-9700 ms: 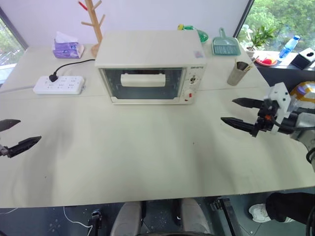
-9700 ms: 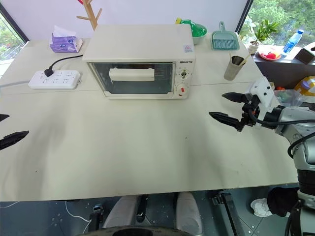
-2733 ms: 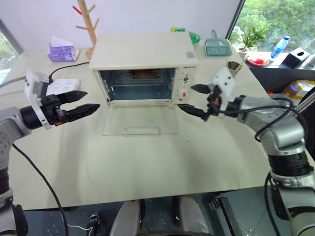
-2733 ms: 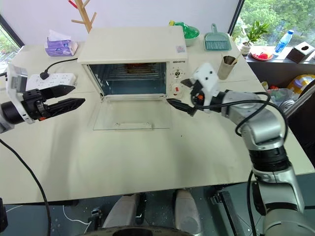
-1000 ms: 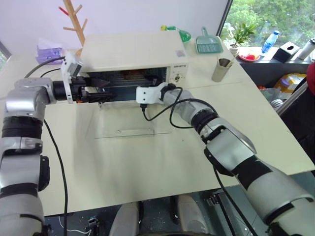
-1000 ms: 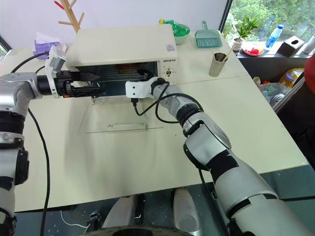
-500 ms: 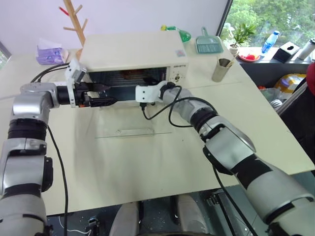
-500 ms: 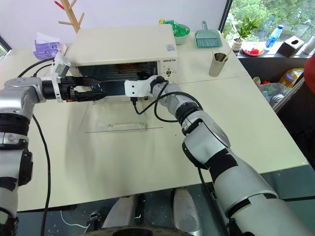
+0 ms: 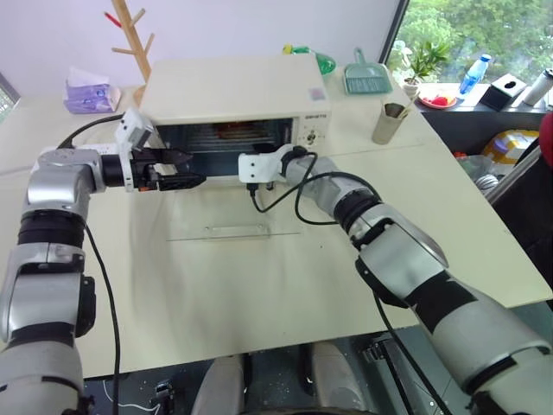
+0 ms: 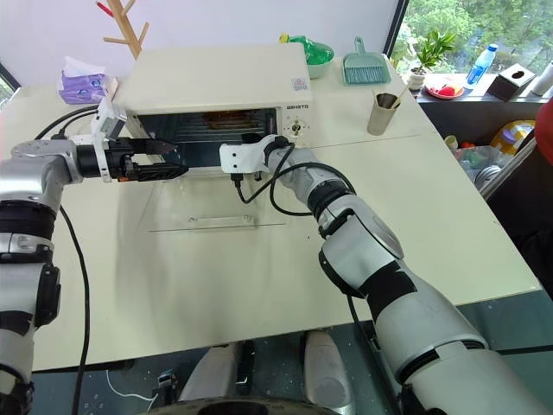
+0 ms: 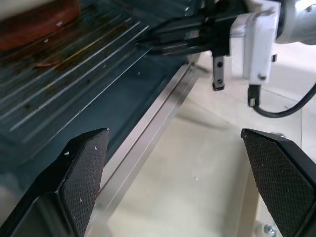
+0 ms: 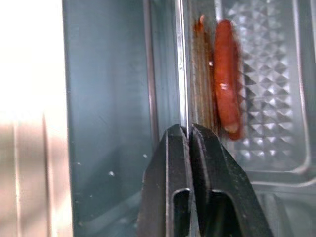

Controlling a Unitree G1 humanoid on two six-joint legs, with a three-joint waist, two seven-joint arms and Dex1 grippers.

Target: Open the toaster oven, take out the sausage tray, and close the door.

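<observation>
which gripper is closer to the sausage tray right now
Right. The right gripper is inside the oven, its fingers shut on the edge of the tray. The left gripper hangs open at the oven's mouth, over the lowered door, short of the tray.

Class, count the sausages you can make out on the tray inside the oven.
1 clear sausage lies along the tray, just past the right gripper. A reddish patch shows farther along the tray; others may be hidden inside the oven.
</observation>
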